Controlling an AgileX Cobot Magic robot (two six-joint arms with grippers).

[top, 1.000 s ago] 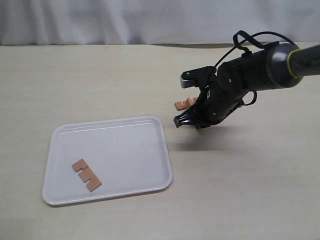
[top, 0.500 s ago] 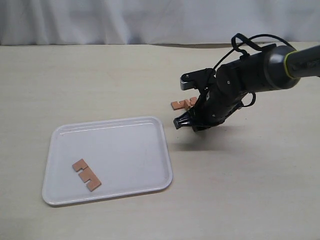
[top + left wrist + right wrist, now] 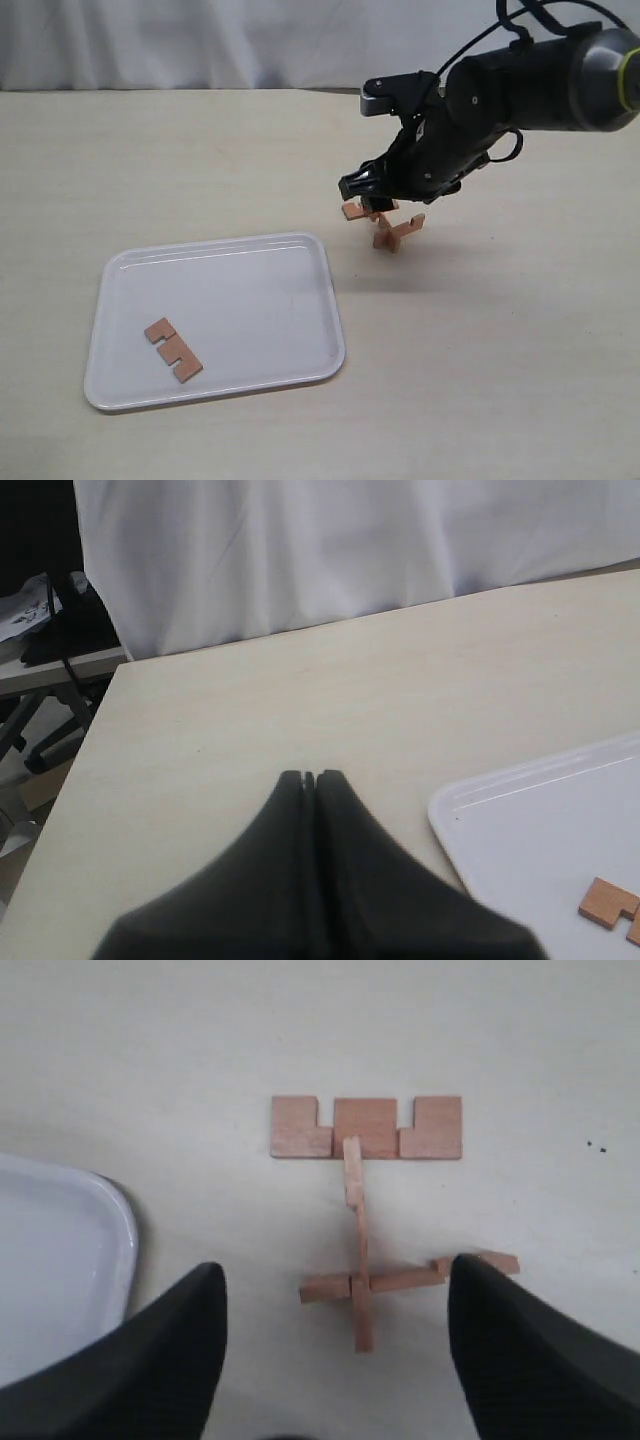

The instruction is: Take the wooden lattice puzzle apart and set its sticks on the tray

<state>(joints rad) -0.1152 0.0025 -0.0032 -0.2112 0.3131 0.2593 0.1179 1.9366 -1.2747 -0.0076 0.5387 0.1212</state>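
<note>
What is left of the wooden lattice puzzle [image 3: 362,1282] is two sticks crossed and standing on edge on the table, right of the tray; it also shows in the exterior view [image 3: 397,232]. A third stick [image 3: 366,1128] lies flat just beyond them, touching one end. My right gripper [image 3: 338,1355] hovers open above the crossed pair, one finger on either side and holding nothing. One stick [image 3: 172,350] lies on the white tray [image 3: 300,300]. Beside the tray's far corner [image 3: 470,800], my left gripper [image 3: 308,778] is shut and empty.
A white curtain [image 3: 200,40] runs along the back of the table. The tray's rounded corner [image 3: 110,1210] lies close to the flat stick and the right gripper. Bare beige tabletop [image 3: 500,350] surrounds the pieces.
The right gripper has risen from the table and moved back over the pieces. The crossed pair, hidden behind it before, now stands in view.
</note>
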